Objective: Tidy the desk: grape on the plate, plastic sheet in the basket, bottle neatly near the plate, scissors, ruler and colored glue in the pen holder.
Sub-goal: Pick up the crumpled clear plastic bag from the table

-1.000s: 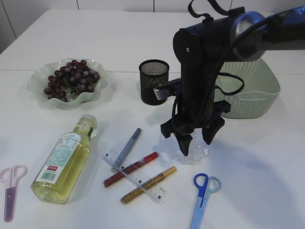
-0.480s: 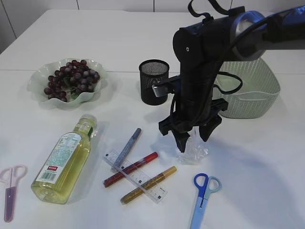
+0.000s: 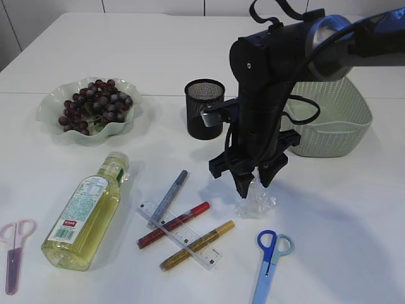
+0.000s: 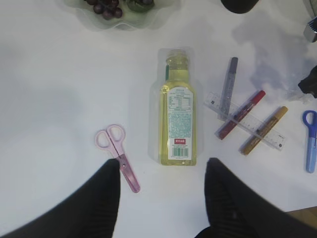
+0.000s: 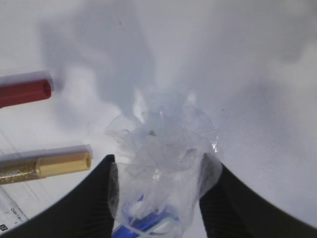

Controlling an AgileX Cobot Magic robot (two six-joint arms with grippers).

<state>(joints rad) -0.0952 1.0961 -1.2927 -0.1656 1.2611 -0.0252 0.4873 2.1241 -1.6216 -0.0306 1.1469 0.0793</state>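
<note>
My right gripper (image 3: 254, 185) is closing on the crumpled clear plastic sheet (image 3: 259, 202), its fingers around the top just above the table; the right wrist view shows the sheet (image 5: 163, 134) between the fingers (image 5: 156, 171). My left gripper (image 4: 162, 166) is open and empty, above the table near the base of the lying yellow bottle (image 4: 177, 119) and the pink scissors (image 4: 119, 156). The grapes (image 3: 93, 104) lie on the green plate (image 3: 47, 111). The clear ruler (image 3: 185, 235) lies with the red (image 3: 174, 225), gold (image 3: 197, 244) and grey (image 3: 169, 193) glue pens. The blue scissors (image 3: 269, 256) lie at the front.
The black mesh pen holder (image 3: 204, 111) stands behind the right arm. The pale green basket (image 3: 345, 130) stands at the right, partly hidden by the arm. The bottle (image 3: 85, 212) and the pink scissors (image 3: 12, 253) lie at the front left.
The right gripper's fingers have drawn closer together on the plastic sheet. Everything else is still.
</note>
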